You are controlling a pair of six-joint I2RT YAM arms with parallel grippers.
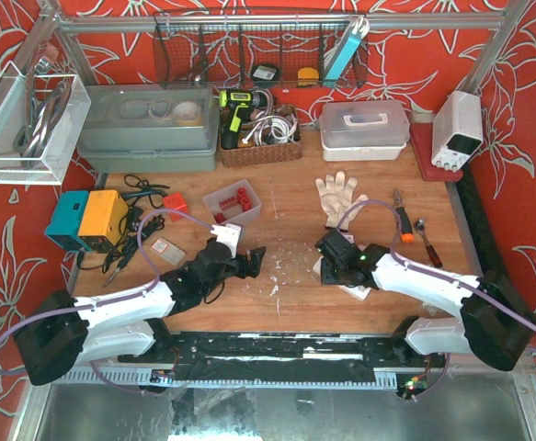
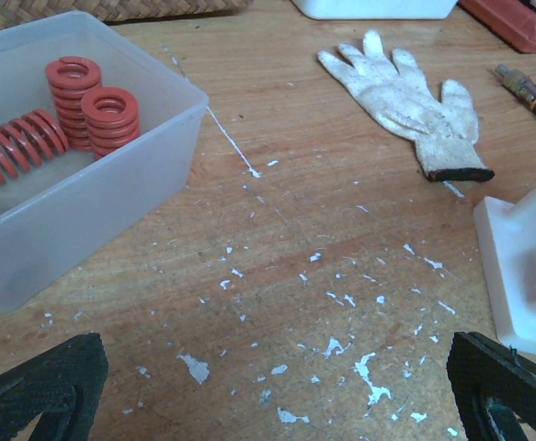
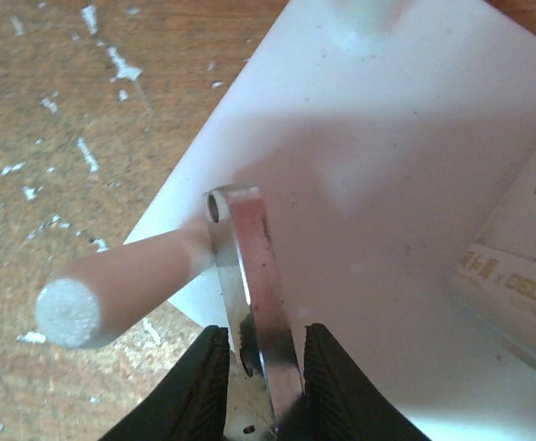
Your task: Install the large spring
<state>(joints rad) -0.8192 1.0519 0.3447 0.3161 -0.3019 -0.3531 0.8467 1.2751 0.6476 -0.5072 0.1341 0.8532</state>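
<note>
Inside the bin (image 2: 111, 207), ahead-left of the wide-open left gripper (image 2: 272, 390), two springs (image 2: 109, 115) stand upright; the right gripper (image 3: 263, 367) is closing on a metal strip (image 3: 249, 266).

Open tabletop (image 2: 295, 230) between spring bin (image 2: 111, 188) and white base plate (image 2: 518, 266)

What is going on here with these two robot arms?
The right gripper is closing on a thin metal strip over a white base plate beside a white peg. The left gripper is wide open and holds nothing, hovering above the wooden table near a clear bin of red springs. Neither gripper holds a spring, so the installing is not yet done.
</note>
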